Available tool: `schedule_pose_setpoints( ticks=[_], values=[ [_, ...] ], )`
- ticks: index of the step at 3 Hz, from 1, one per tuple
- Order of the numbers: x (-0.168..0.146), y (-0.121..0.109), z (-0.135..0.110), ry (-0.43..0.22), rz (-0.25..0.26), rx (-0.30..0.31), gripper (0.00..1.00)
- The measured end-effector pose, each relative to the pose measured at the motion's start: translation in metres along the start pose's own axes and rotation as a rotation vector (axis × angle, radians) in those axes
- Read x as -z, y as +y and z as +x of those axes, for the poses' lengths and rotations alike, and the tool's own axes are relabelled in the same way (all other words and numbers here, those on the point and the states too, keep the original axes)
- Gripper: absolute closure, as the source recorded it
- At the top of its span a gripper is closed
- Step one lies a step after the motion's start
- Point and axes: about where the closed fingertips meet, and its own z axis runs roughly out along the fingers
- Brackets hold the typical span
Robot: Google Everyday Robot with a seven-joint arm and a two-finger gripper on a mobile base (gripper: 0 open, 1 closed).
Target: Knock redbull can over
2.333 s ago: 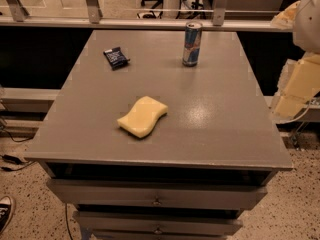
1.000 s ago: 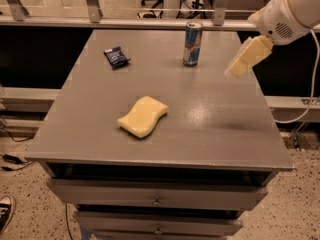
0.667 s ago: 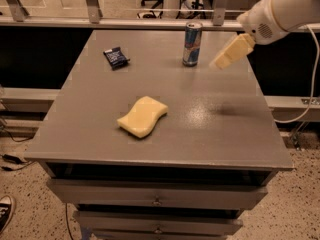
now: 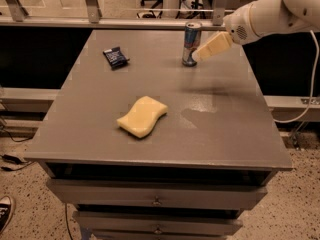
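The redbull can stands upright at the back of the grey table, right of centre. It is slim, blue and silver with a silver top. My gripper comes in from the upper right on a white arm. Its cream-coloured tip sits right beside the can's right side, at about the height of the can's top, close to or just touching it.
A yellow sponge lies near the middle of the table. A flat dark blue snack packet lies at the back left. A metal railing runs behind the table. Drawers sit below the front edge.
My arm has swung in from the right side of the table toward the can, the gripper tip moving left until it is next to the can. The can still stands.
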Motion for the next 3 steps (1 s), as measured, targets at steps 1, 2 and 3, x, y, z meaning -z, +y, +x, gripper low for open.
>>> schedule_pose_setpoints(
  ticks=[1,2,3],
  values=[
    [-0.032,-0.013,0.004,-0.067,-0.024,-0.058,0.00],
    [-0.049,-0.009,-0.001,-0.112,-0.071,-0.079,0.00],
    [-0.055,0.004,-0.010,-0.169,-0.140,-0.094,0.00]
  ],
)
